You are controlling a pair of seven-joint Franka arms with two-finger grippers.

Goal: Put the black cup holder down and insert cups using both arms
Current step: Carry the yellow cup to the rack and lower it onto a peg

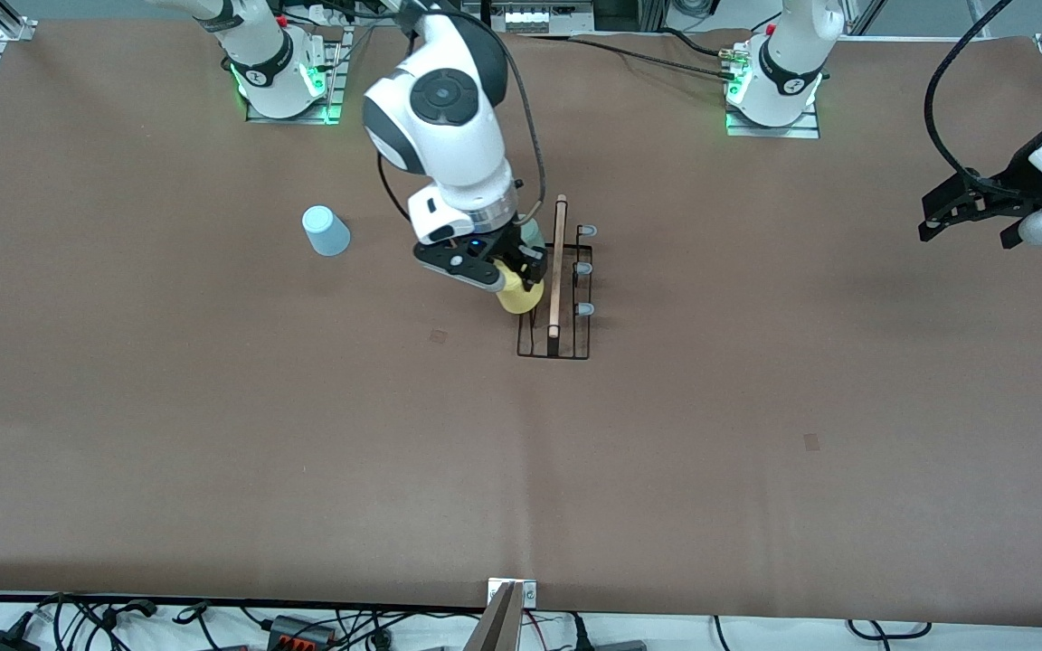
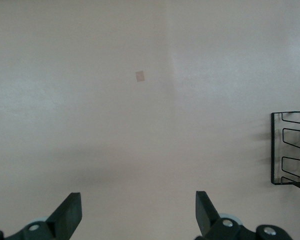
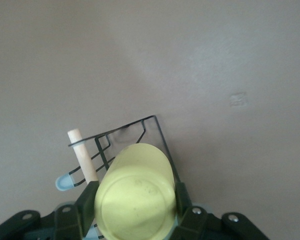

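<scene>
The black cup holder (image 1: 566, 348) stands mid-table, its wooden rod handle (image 1: 557, 271) on top and pale blue prong tips (image 1: 584, 269) on the side toward the left arm. My right gripper (image 1: 521, 280) is over the holder's other side, shut on the yellow cup (image 1: 517, 294). In the right wrist view the yellow cup (image 3: 137, 165) sits between the fingers (image 3: 87, 205), just above the wire frame (image 3: 150, 122). A pale green cup (image 1: 532, 233) peeks out beside that gripper. The light blue cup (image 1: 326, 231) stands upside down toward the right arm's end. My left gripper (image 1: 969, 233) hangs open and empty at its own end.
The left wrist view shows bare table under the open left gripper (image 2: 138, 210) and the holder's base (image 2: 290, 147) at the picture's edge. Small tape marks (image 1: 438, 336) (image 1: 811, 441) lie on the brown cover. Cables (image 1: 304, 624) run along the edge nearest the camera.
</scene>
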